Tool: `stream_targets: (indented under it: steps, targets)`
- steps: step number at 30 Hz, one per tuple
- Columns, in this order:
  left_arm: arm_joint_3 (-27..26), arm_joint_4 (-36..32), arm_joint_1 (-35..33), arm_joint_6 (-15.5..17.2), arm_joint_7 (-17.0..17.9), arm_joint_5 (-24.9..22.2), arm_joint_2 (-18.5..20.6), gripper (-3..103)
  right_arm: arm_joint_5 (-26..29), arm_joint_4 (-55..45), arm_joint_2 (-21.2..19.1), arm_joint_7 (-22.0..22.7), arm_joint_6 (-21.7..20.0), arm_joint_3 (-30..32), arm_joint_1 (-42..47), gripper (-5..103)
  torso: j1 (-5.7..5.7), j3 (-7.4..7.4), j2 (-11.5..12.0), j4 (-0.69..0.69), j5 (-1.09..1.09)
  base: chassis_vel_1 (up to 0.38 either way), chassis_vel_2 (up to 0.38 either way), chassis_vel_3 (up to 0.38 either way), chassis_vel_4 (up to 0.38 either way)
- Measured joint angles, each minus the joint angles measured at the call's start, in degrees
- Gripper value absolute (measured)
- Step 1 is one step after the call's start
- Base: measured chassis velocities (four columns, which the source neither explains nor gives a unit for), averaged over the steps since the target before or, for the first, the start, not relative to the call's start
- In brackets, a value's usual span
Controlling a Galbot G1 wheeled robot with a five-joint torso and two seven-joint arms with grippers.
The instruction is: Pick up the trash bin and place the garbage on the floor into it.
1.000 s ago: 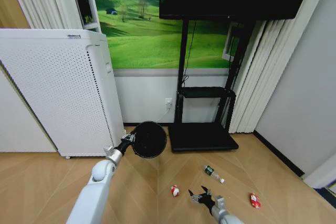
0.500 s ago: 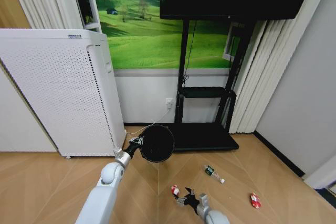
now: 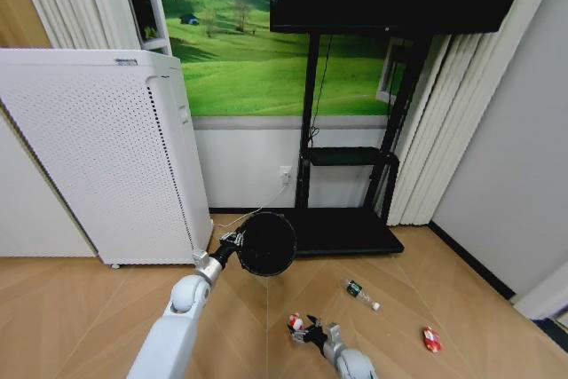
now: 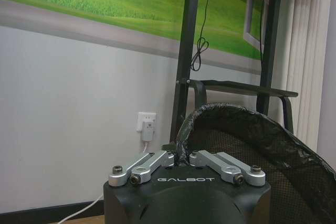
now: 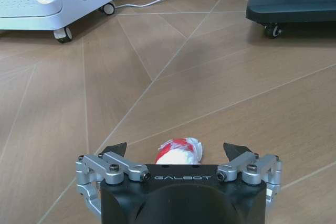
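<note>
Trash bin (image 3: 266,243) is hanging off the floor in the head view, left gripper (image 3: 232,240) clamping its rim, while the right gripper (image 3: 306,333) is sitting at a red-and-white wrapper (image 3: 295,321); bottle (image 3: 360,293) and second wrapper (image 3: 431,339) are lying farther right. Left wrist view: fingers are pinching the bin's rim (image 4: 231,116). Right wrist view: jaws are spread wide around the wrapper (image 5: 178,152). Looks like the grab step, so next it needs closing.

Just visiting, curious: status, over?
Left gripper shut on trash bin, held up. Right gripper open around red-and-white wrapper on floor. Nothing in the way.
</note>
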State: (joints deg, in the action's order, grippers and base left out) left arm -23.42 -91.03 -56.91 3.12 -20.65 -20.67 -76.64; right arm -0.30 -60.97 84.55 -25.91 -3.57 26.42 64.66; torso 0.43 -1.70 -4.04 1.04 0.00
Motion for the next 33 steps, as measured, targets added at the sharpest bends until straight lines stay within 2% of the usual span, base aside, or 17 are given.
stream_targets:
  steps: [8, 18, 21, 23, 24, 25, 28, 30, 31, 33]
  targets:
    - [0.2, -0.4, -0.5, 0.1, 0.0, 0.5, -0.2, 7, -1.8, 2.6, 0.8, 0.4, 1.0, 0.2, -1.4, 100, 0.00, 0.00, 0.0, 0.00, 0.00, 0.000, 0.000, 0.000, 0.000]
    - [0.1, -0.8, -1.1, 0.2, -0.3, 0.7, 0.0, 7, -6.9, 4.9, 2.2, 1.2, 3.8, 1.6, -1.7, 101, 0.00, 0.00, 0.0, 0.00, 0.00, 0.000, 0.000, 0.000, 0.000]
    - [-0.1, -0.8, -1.2, 0.2, -0.3, 0.8, 0.1, 7, -8.4, 5.3, 2.6, 1.6, 4.5, 2.2, -1.7, 91, -0.01, 0.00, 0.0, 0.00, -0.01, 0.000, 0.000, 0.000, 0.000]
    - [-0.1, -0.8, -1.3, 0.2, -0.3, 0.8, 0.1, 7, -8.7, 5.3, 2.7, 1.7, 4.6, 2.4, -1.6, 91, -0.01, 0.00, 0.0, 0.00, -0.01, 0.000, 0.000, 0.000, 0.000]
    - [-0.2, -0.8, -1.3, 0.2, -0.4, 0.9, 0.0, 7, -8.9, 5.3, 2.8, 2.0, 4.7, 2.5, -1.5, 86, -0.01, 0.00, 0.0, 0.00, 0.00, 0.000, 0.000, 0.000, 0.000]
    - [-0.3, -0.8, -1.3, 0.1, -0.4, 1.0, 0.0, 7, -9.0, 5.3, 2.9, 2.2, 4.8, 2.6, -1.4, 75, -0.01, 0.00, 0.0, 0.00, 0.00, 0.000, 0.000, 0.000, 0.000]
    - [-0.5, -0.8, -1.5, 0.1, -0.6, 1.0, 0.0, 7, -9.6, 5.2, 2.9, 2.4, 4.8, 2.9, -1.1, 70, -0.01, 0.00, 0.0, 0.00, 0.00, 0.000, 0.000, 0.000, 0.000]
    - [-0.7, -1.0, -1.5, 0.0, -0.7, 1.0, 0.1, 7, -10.8, 5.0, 3.1, 2.6, 5.2, 3.4, -0.9, 59, -0.01, 0.00, 0.0, 0.00, -0.01, 0.000, 0.000, 0.000, 0.000]
    - [-0.7, -1.0, -1.5, 0.0, -0.7, 1.0, 0.1, 7, -10.8, 5.0, 3.1, 2.6, 5.2, 3.4, -0.9, 59, -0.01, 0.00, 0.0, 0.00, -0.01, 0.000, 0.000, 0.000, 0.000]
    - [-1.2, -1.0, -1.6, -0.1, -0.9, 0.8, 0.2, 7, -11.7, 4.6, 3.1, 2.8, 5.7, 3.8, -0.6, 48, -0.01, 0.00, 0.0, 0.00, -0.01, 0.000, 0.000, 0.000, 0.000]
